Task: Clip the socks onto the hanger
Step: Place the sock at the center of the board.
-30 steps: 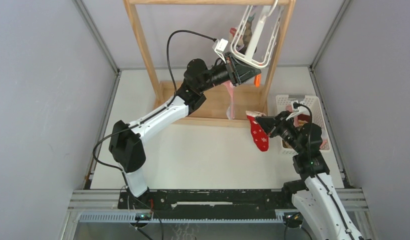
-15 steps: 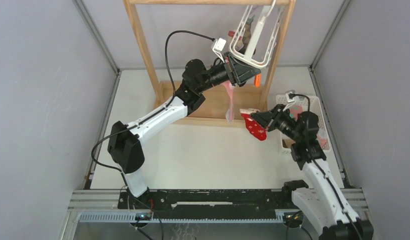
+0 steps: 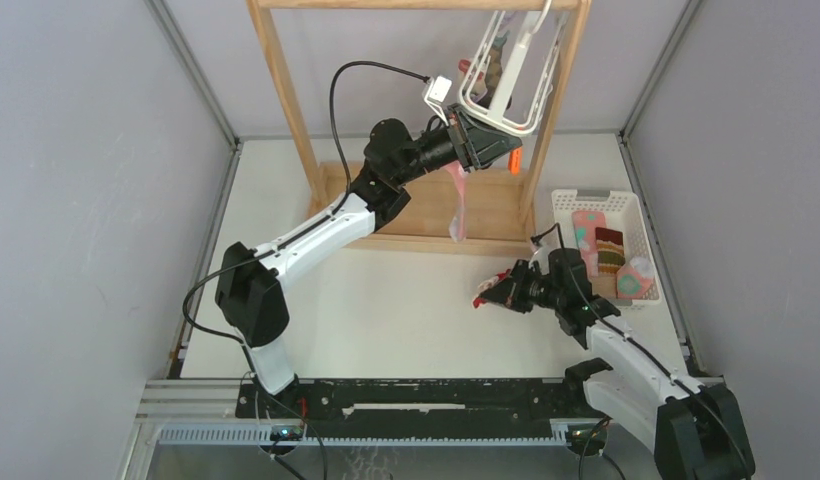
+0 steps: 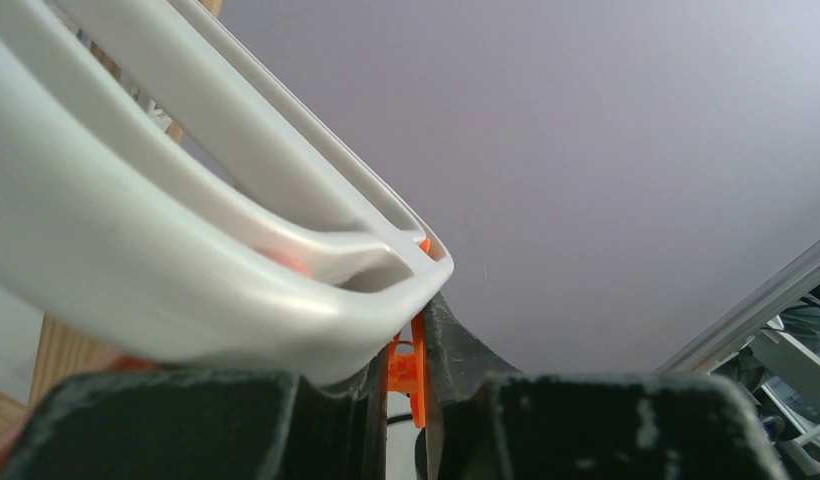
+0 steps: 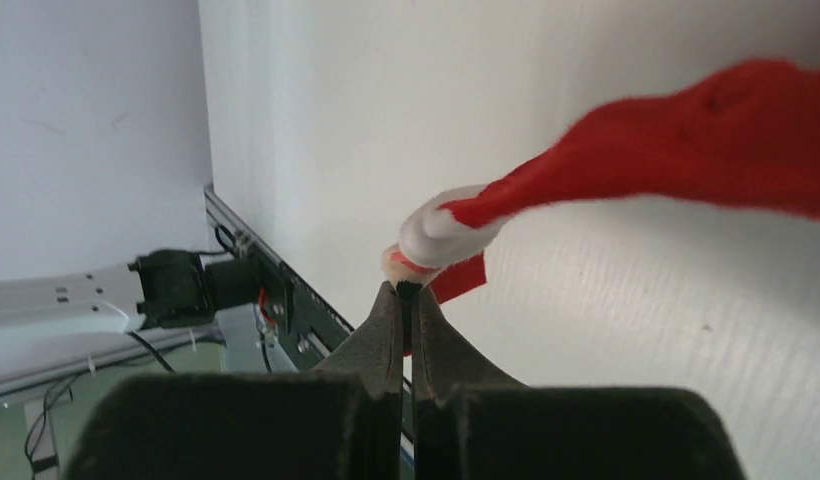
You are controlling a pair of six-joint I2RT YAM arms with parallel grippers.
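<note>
The white hanger point(image 3: 521, 75) hangs tilted from the wooden rack's top bar. My left gripper point(image 3: 491, 148) is up against its lower edge, shut on an orange clip point(image 3: 514, 160). In the left wrist view that clip point(image 4: 414, 365) sits pinched between the fingers, under the hanger's rim point(image 4: 236, 280). A pink sock point(image 3: 456, 205) dangles below the left gripper. My right gripper point(image 3: 506, 294) is low over the table, shut on the white cuff point(image 5: 441, 228) of the red sock point(image 5: 686, 140), which trails off to the right.
The tall wooden rack point(image 3: 286, 90) stands at the back with its base board point(image 3: 426, 215) on the table. A white slatted basket point(image 3: 576, 197) at the right holds a pink dotted sock point(image 3: 586, 235) and a striped one point(image 3: 608, 250). Grey walls close both sides.
My right arm has swung down and back from beside the rack to low over the near table, carrying the red sock. The left arm has stayed at the hanger.
</note>
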